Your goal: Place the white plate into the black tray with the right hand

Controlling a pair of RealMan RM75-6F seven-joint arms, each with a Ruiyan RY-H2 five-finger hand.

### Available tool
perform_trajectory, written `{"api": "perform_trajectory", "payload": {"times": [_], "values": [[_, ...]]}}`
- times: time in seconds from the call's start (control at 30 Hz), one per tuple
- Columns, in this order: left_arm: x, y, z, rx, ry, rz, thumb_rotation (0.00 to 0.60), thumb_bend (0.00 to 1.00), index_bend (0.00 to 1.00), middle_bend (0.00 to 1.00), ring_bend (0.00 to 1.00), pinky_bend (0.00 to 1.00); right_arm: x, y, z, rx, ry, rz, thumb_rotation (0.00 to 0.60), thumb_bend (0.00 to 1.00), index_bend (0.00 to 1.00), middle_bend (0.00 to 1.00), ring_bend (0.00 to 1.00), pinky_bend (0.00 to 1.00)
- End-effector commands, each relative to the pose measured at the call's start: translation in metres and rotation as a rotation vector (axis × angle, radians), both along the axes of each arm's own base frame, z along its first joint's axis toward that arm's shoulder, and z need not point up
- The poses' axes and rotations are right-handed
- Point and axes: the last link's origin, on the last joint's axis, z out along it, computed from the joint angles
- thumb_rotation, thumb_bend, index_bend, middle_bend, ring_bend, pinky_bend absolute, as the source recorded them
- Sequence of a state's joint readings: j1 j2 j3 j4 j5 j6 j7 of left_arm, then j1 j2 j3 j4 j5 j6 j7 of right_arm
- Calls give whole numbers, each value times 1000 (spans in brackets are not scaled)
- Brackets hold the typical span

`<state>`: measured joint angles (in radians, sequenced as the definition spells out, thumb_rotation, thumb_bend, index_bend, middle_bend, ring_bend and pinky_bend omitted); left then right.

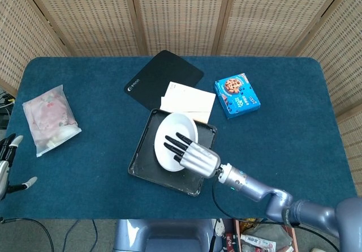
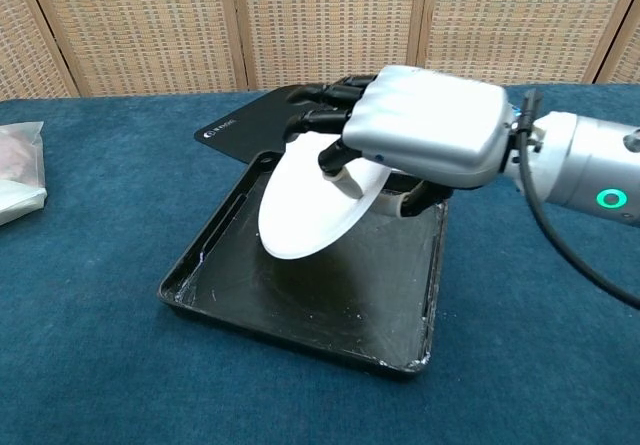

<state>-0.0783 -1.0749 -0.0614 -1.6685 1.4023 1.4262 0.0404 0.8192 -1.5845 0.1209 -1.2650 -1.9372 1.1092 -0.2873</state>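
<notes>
While we are looking down from the head view, we are seeing the right robot hand grasping the white plate over the black tray, with its dark fingers spread across the plate's upper face. In the chest view the same right robot hand is holding the white plate tilted, its lower edge hanging just above the floor of the black tray; we cannot tell whether that edge is touching the tray. A thumb is pressing from beneath while the fingers are lying on top, so the plate is being pinched at its rim.

The left robot hand is showing only at the far left edge of the head view, above the edge of the blue surface, with its fingers apart and holding nothing.

Behind the tray, a white sheet of paper is lying partly on a black mouse pad that is carrying small white lettering too fine for us to read. A blue cookie box with a cookie picture is sitting to the right of the paper; its writing is also too small to read. A clear plastic bag of pinkish contents is resting well apart at the left.
</notes>
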Motion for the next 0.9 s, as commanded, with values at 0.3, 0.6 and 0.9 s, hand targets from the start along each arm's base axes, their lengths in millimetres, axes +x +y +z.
{"api": "perform_trajectory", "payload": {"times": [0.3,0.6,0.9], "values": [[-6,10,0,3,2,42,600,0,0,0,0,0,14,-10,-31,62,24,1,600,471,694,153,0,192],[-6,10,-1,1,2,47,600,0,0,0,0,0,7,-16,-28,-35,80,-53,600,0,22,0,0,34],[-6,10,1,6,-4,42,600,0,0,0,0,0,-12,-5,12,-106,65,-92,600,0,0,0,0,0]]}}
